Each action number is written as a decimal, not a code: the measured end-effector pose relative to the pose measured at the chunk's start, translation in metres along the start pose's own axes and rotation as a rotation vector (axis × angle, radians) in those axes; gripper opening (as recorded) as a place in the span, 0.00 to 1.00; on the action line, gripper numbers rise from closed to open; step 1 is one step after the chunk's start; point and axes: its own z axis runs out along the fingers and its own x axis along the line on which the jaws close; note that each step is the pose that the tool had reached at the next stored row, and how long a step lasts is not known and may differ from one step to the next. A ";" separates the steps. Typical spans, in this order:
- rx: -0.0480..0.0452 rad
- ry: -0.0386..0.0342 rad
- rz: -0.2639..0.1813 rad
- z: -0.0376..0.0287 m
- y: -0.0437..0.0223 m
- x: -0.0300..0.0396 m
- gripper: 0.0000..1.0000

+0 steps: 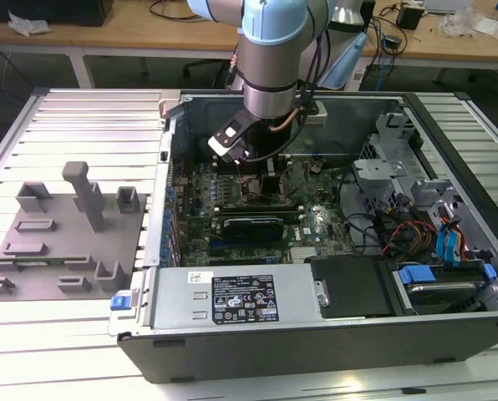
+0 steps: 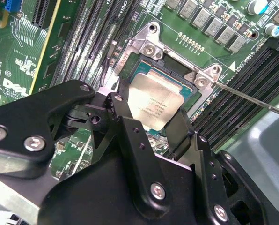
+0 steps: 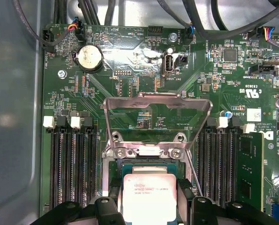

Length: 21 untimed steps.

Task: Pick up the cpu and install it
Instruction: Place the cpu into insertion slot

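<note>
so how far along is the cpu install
Done: the cpu has been picked up and is inside the computer case, down at the socket. In hand: the fingers sit against two opposite edges of it, apparently gripping. Left: it is not released, the load plate stands open, and I cannot tell whether the chip is fully seated.

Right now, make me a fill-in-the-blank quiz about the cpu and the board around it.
The cpu is between the gripper's two ___.
The metal load plate is flipped ___.
The round coin battery sits on the green ___.
Answers: fingers, open, motherboard.
</note>
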 end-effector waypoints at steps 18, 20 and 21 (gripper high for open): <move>-0.0004 0.0040 0.000 0.0001 -0.0003 0.0004 0.55; -0.0009 0.0061 0.000 0.0006 -0.0002 0.0008 0.61; -0.0006 0.0049 0.000 0.0003 -0.0003 0.0006 0.61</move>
